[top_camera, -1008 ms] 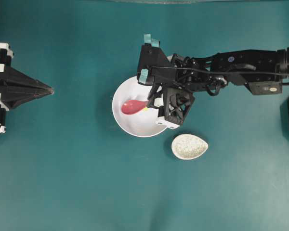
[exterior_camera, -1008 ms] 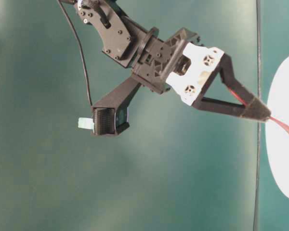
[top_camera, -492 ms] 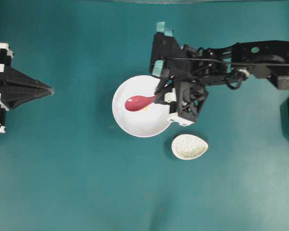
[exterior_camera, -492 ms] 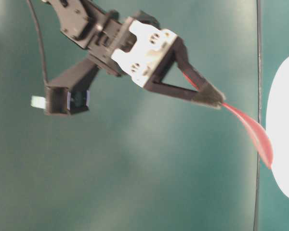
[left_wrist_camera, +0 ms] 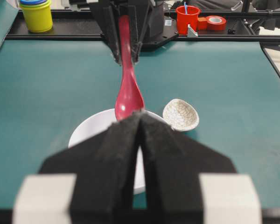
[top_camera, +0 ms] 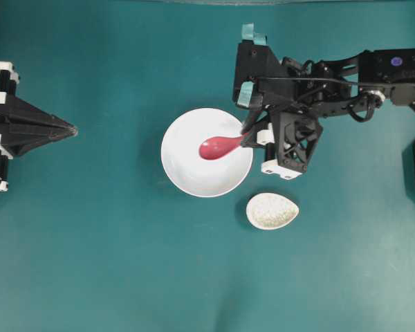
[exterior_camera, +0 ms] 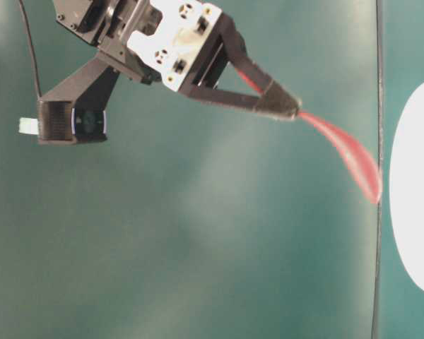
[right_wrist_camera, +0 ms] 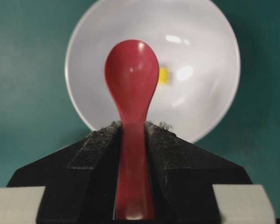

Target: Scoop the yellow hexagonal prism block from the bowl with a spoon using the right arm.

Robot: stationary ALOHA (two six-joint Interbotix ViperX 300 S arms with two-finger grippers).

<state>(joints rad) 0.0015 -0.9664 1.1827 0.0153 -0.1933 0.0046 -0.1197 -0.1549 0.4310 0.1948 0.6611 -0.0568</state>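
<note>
The right arm's black two-finger gripper [top_camera: 247, 135] has its fingers [right_wrist_camera: 95, 144] clamped on the short handle of the glossy pink-red soup spoon [top_camera: 220, 146], so the oval scoop sticks out ahead of it and hangs above the large round white bowl [top_camera: 176, 166]. From the table-level view the spoon is clear of the bowl, tilted scoop-down, which looks like a position for coming down at the target. The tiny pale yellow hexagonal block [right_wrist_camera: 164, 75] lies on the bowl's floor just to the right of the scoop in the wrist view, not in the spoon, so the scooping itself seems not yet done. A small speckled off-white egg-shaped dish [top_camera: 272, 210] sits on the teal desk [top_camera: 111, 263] just beside the bowl. Far to the left the other black gripper [top_camera: 68, 129] is parked well apart, its fingers pressed together on nothing.
</note>
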